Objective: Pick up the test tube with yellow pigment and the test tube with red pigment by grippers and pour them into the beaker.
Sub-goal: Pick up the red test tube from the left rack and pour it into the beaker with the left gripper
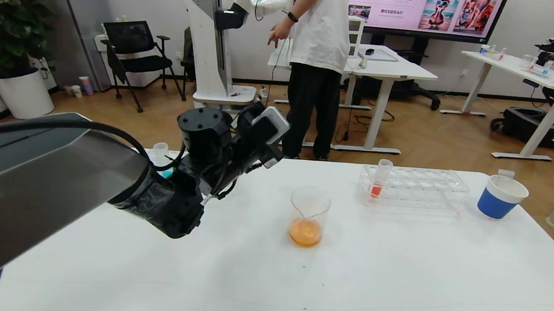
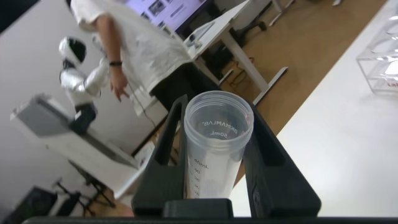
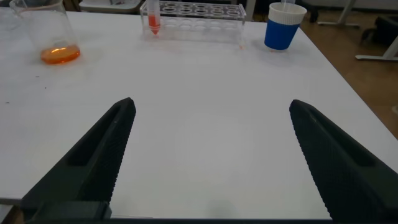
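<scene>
My left gripper (image 2: 219, 111) is shut on a clear graduated tube (image 2: 214, 155) whose open mouth faces the camera. It looks empty and no yellow liquid shows. In the head view the left wrist (image 1: 208, 139) hangs over the table's far left, left of the beaker (image 1: 307, 218), and its fingers are hidden. The beaker holds a little orange liquid and also shows in the right wrist view (image 3: 50, 37). The test tube with red pigment (image 1: 379, 182) stands upright in the left end of the clear rack (image 1: 419, 188). My right gripper (image 3: 211, 106) is open and empty above bare table.
A white paper cup with a blue sleeve (image 1: 501, 196) stands right of the rack. Another clear tube (image 1: 160, 151) stands behind my left arm at the far left. A person stands beyond the table's far edge.
</scene>
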